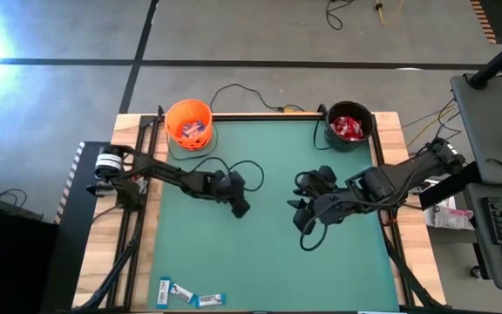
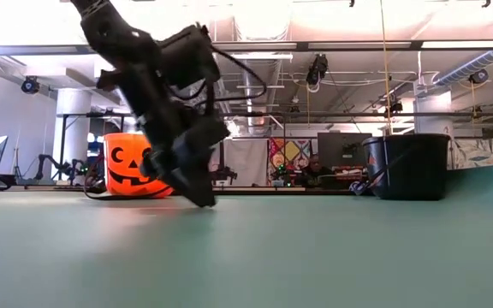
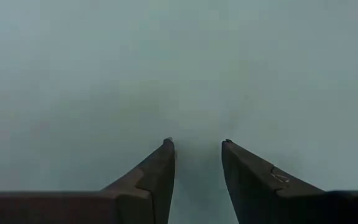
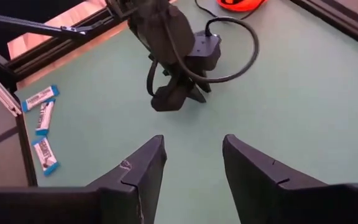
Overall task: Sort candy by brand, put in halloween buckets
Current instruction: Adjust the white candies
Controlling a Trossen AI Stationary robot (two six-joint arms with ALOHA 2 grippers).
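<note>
**Both arms over bare green mat, blue bars left at the near edge**

The left gripper (image 1: 241, 208) sits low at the centre of the green table mat (image 1: 268, 262), tips down on or just above the surface. From its wrist camera, its two dark fingers (image 3: 160, 168) stand apart with a gap of bare mat between them and nothing held. In the low view the arm blocks part of the bright orange plastic jack-o'-lantern pail (image 2: 132, 164), and whether the fingertips touch the mat is hard to make out.

The right gripper (image 1: 301, 218) hangs over the mat at about 3 o'clock from the left one, near but apart. Its fingers (image 4: 143, 171) are also spread and empty.

The orange pail (image 1: 188, 124) stands at the mat's 11 o'clock corner; its contents are too small to read from above. The black cauldron-like pail (image 1: 349, 126) stands at 1 o'clock, with crinkly red candy packets (image 1: 348, 126) inside; the low view shows only its dark side wall (image 2: 406, 166).

Three slim light blue-and-white candy bars (image 1: 186, 294) lie loose at about 7 o'clock, near the mat's edge, well apart from both grippers. The right wrist view shows them (image 4: 41, 118) beside the table's frame.
</note>
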